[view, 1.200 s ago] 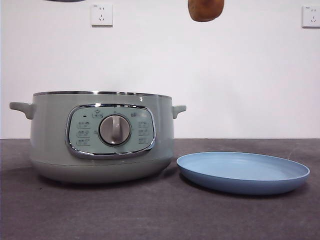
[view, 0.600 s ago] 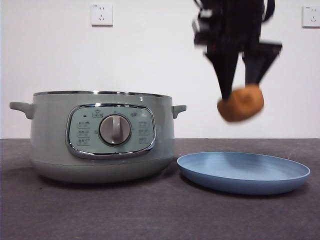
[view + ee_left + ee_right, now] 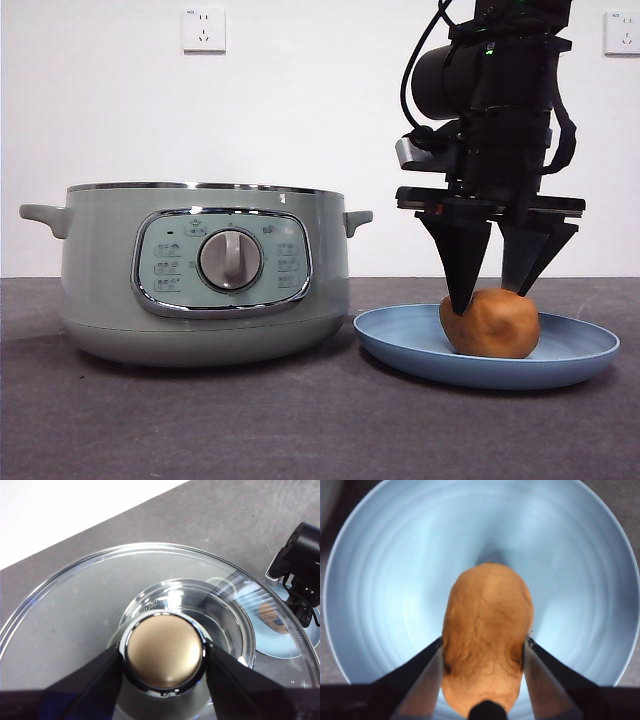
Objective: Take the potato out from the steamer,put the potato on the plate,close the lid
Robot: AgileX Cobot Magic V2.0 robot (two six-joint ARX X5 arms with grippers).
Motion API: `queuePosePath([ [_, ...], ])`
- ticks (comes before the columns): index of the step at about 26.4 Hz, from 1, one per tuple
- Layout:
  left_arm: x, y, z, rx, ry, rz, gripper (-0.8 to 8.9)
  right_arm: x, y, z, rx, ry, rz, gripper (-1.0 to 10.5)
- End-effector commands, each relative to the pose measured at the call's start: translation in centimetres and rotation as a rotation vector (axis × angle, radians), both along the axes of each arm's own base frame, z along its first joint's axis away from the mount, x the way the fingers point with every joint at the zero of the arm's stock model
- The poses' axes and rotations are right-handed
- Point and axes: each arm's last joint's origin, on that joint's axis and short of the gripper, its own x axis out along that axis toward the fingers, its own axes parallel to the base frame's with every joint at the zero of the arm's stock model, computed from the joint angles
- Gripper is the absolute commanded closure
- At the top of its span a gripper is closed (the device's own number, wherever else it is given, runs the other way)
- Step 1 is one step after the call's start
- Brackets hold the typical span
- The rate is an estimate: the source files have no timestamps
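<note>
The orange-brown potato (image 3: 490, 323) rests on the light blue plate (image 3: 585, 352), to the right of the pale green steamer (image 3: 100, 270), which stands open. My right gripper (image 3: 492, 298) reaches down from above, its jaws against both sides of the potato (image 3: 487, 635) over the plate's middle (image 3: 380, 580). My left gripper (image 3: 162, 652) is shut on the round knob (image 3: 162, 640) of the glass lid (image 3: 75, 605) and holds it in the air, out of the front view. Through the glass, the plate (image 3: 280, 645) and the right arm (image 3: 300, 565) show below.
The dark grey table (image 3: 300, 420) runs in front of the steamer and plate. Two wall sockets (image 3: 203, 29) (image 3: 622, 31) are on the white wall behind. The steamer's right handle (image 3: 358, 218) is close to the plate's left rim.
My right gripper has come down from above with the potato, which now rests on the plate. The steamer and plate have not moved.
</note>
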Motion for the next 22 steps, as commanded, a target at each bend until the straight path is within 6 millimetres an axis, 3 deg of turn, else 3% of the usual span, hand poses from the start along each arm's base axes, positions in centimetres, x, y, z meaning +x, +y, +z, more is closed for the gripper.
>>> queuePosePath([
  [1,-0.3,0.1,0.8,-0.013,-0.065,-0.01,8.21,-0.2,-0.1,-2.6,-0.037,0.076,-0.024,6.8],
  [3,-0.3,0.1,0.8,-0.013,-0.065,-0.01,8.21,-0.1,-0.2,-2.6,-0.035,0.074,-0.028,4.9],
  [5,-0.3,0.1,0.8,-0.013,-0.065,-0.01,8.21,-0.1,-0.2,-2.5,-0.035,0.074,-0.027,4.1],
  [11,-0.3,0.0,0.8,-0.024,-0.063,-0.025,8.21,-0.3,-0.4,-0.1,-0.003,0.011,-0.024,4.1],
  [16,-0.2,-0.1,1.0,-0.046,-0.074,-0.05,8.21,-1.5,-1.0,4.6,0.063,-0.119,-0.024,4.1],
  [22,0.5,-0.3,1.2,-0.064,-0.111,-0.048,8.21,-5.5,-3.0,11.6,0.169,-0.326,-0.021,4.1],
])
